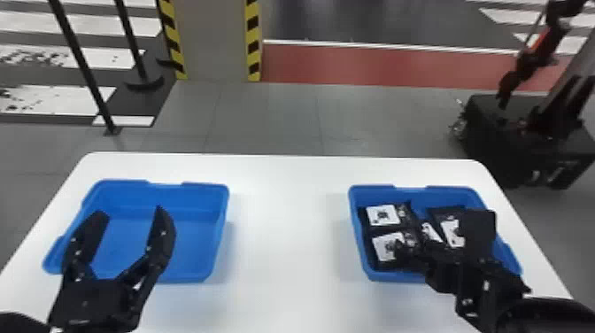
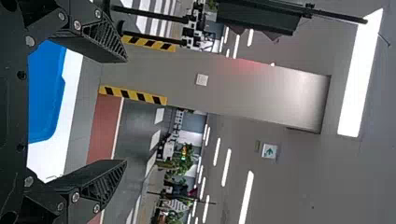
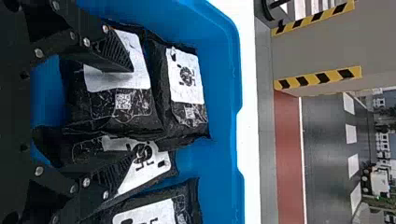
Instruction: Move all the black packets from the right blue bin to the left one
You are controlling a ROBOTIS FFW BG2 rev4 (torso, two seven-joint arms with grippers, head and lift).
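Four black packets [image 1: 383, 215], probably | right blue bin [image 1: 409, 190] | left gripper [image 1: 130, 212], right gripper [image 1: 439, 232]: spread

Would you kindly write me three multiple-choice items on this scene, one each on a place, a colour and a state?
1. Where are the packets?
A) on the floor
B) in the left bin
C) in the right bin

2. What colour is the table?
A) white
B) green
C) black

3. How are the fingers of the left gripper?
A) pressed together
B) spread apart
C) closed on a packet

1 C: they lie within its walls.
2 A: its top is white between the bins.
3 B: a wide gap separates the fingertips.
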